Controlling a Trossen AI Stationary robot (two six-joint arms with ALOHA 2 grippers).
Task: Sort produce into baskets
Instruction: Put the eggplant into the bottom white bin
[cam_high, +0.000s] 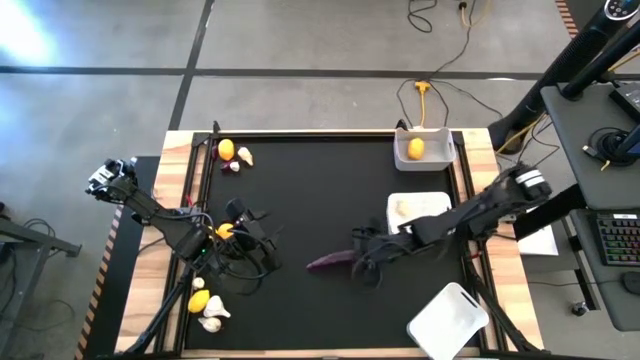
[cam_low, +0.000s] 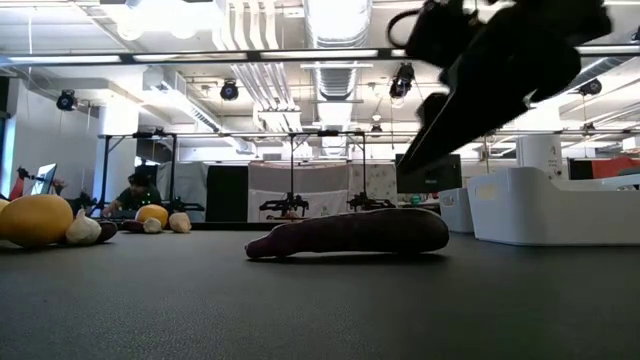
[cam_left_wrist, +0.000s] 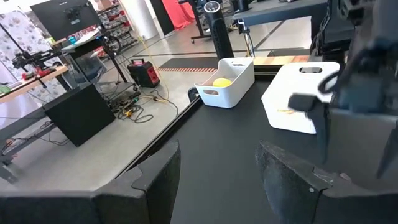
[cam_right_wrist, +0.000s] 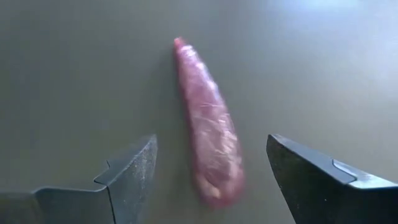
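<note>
Right gripper (cam_right_wrist: 211, 171): fingers spread wide, hanging over the eggplant (cam_right_wrist: 208, 124) with one finger on each side of it and nothing gripped.
Eggplant: lies flat on the black table (cam_high: 300, 200), just in front of the right gripper (cam_high: 362, 262), well apart from every basket.
Left gripper (cam_high: 232, 228): holds nothing between its open fingers, over the table's left half.
Baskets: far-right basket (cam_high: 424, 147) has one lemon in it; the middle basket (cam_high: 415, 210) sits partly under the right arm; the near basket (cam_high: 447, 320) lies at an angle by the front edge.
Loose produce: lemons and garlic bulbs (cam_high: 244, 157) lie at the far-left and near-left corners.
Risk: the eggplant is long, smooth and tapered, so a pinch near its thin tip could let it swing or slide out on lifting.
Second risk: coming down off-centre could put a fingertip on the eggplant and roll it aside.
</note>
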